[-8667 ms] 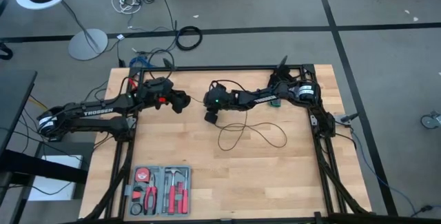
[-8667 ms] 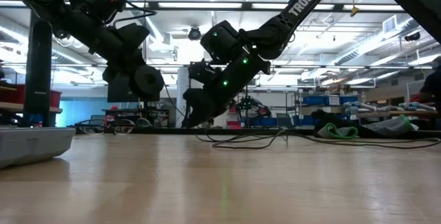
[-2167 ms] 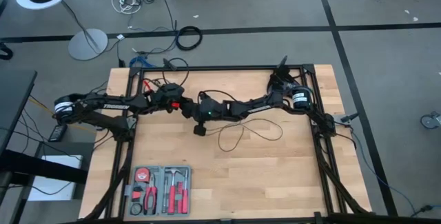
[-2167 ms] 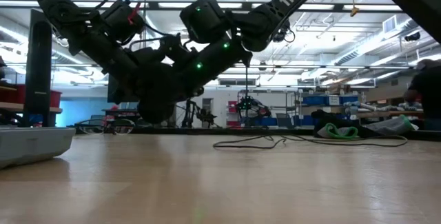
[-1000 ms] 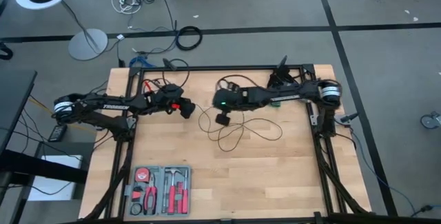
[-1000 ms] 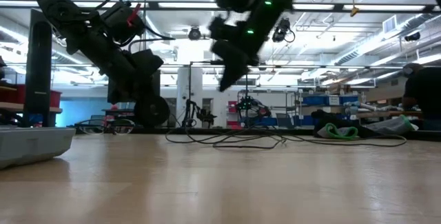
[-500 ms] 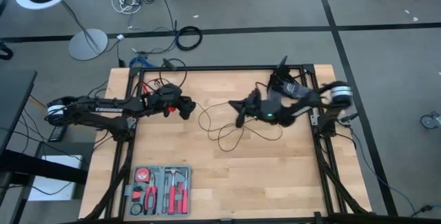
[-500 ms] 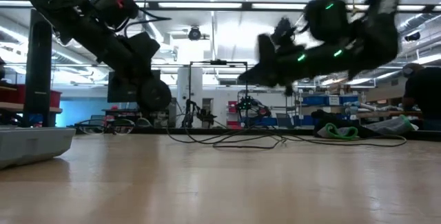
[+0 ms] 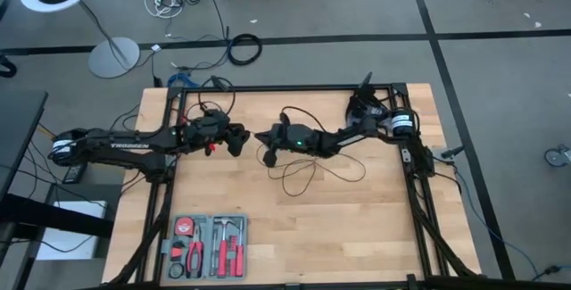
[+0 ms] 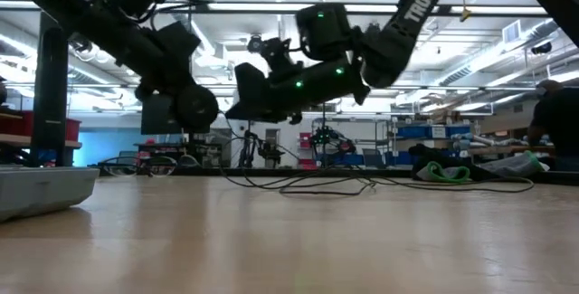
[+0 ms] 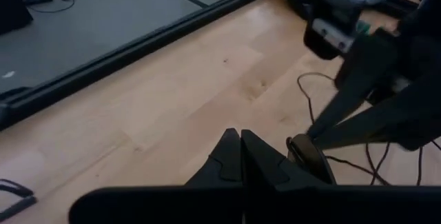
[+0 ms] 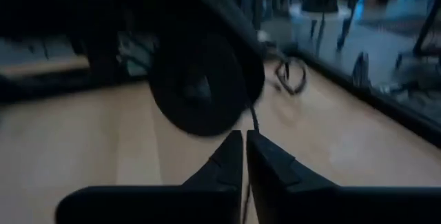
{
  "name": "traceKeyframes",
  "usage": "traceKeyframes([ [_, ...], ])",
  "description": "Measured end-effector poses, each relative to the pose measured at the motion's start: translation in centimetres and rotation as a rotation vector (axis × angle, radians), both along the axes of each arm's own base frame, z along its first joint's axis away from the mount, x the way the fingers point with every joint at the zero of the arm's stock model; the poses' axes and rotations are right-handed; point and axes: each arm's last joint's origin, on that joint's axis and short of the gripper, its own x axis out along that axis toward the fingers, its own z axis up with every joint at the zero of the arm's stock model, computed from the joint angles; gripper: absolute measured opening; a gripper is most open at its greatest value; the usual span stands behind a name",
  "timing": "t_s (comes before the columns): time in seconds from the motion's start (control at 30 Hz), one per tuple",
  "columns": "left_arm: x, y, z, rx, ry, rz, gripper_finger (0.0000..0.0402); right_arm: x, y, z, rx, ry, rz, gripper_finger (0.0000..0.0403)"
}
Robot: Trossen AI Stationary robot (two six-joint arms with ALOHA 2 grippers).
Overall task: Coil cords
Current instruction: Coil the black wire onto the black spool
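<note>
Cord handed between two raised grippers above the table

The puck [image 12: 200, 86] is held up by the clenched left gripper [image 9: 239, 138]; the right gripper [image 9: 265, 138], fingers nearly together, should be closed on the cord [image 9: 312, 169] just beside it, loops kept untangled on the table [image 9: 357, 227].

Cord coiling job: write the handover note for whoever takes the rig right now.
Left gripper: raised over the table's back-centre, fingers shut, with the cord's round puck hanging right by them; the pinch itself is not clear.
Right gripper: close in front of the left one, fingers nearly together, the cord running between them.
Cord: most of it lies in loose, uneven loops on the table right of centre, one strand rising toward the grippers.
Done: the puck end is up off the table.
Left: gather the loose loops into a tidy coil.
</note>
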Motion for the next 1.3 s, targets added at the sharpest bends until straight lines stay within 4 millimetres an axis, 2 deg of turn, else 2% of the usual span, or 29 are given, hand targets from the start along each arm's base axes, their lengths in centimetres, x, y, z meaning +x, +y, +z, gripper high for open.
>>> traceKeyframes([
  [0.17, -0.9, -0.2, 1.1, 0.021, -0.045, 0.003, 0.0000, 0.7, -0.5, 1.0, 0.006, 0.049, -0.010, 0.0069],
  [0.4, -1.2, -0.3, 1.8, 0.048, -0.079, -0.005, 0.0000, 0.7, -0.4, 0.3, -0.004, 0.116, -0.003, 0.0124],
  [0.57, -1.1, -0.3, 1.9, 0.050, -0.087, -0.006, 0.0000, 0.6, -0.4, 0.2, -0.003, 0.128, -0.006, 0.0141],
  [1.03, -1.3, -0.3, 2.9, 0.087, -0.149, -0.017, 0.0000, 0.3, -0.4, -0.5, 0.001, 0.202, -0.025, 0.0134],
  [1.3, -1.1, -0.3, 4.2, 0.118, -0.163, -0.027, 0.0000, 0.3, -0.3, -0.6, 0.012, 0.213, -0.025, 0.0087],
])
